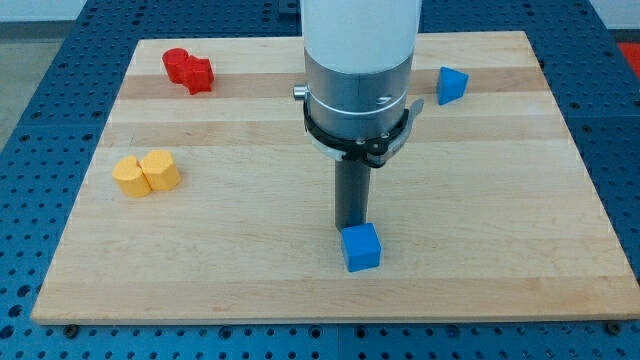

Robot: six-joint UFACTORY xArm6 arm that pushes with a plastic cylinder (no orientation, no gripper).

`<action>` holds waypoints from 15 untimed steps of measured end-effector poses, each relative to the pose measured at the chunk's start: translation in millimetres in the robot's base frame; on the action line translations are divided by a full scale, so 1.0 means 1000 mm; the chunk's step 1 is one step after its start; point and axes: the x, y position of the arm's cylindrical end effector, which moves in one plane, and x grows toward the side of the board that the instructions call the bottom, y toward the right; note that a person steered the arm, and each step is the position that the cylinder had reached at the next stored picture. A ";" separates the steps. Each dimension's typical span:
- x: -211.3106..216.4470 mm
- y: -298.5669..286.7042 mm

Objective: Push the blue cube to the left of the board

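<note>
The blue cube lies on the wooden board near the view's bottom, a little right of the middle. My tip comes straight down just above the cube's top-left edge, touching or almost touching it. The rod hangs from a wide white and grey arm body that hides part of the board's top middle.
A second blue block, wedge-like, lies at the view's top right. A red block lies at the top left. A yellow block, like two joined lobes, lies at the left. The board rests on a blue perforated table.
</note>
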 end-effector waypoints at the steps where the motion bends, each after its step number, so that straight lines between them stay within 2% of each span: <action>1: -0.021 0.024; 2: -0.021 0.049; 3: -0.004 0.064; 5: 0.062 0.081; 7: 0.057 0.073; 8: 0.036 0.059; 10: 0.036 0.043; 15: 0.036 -0.056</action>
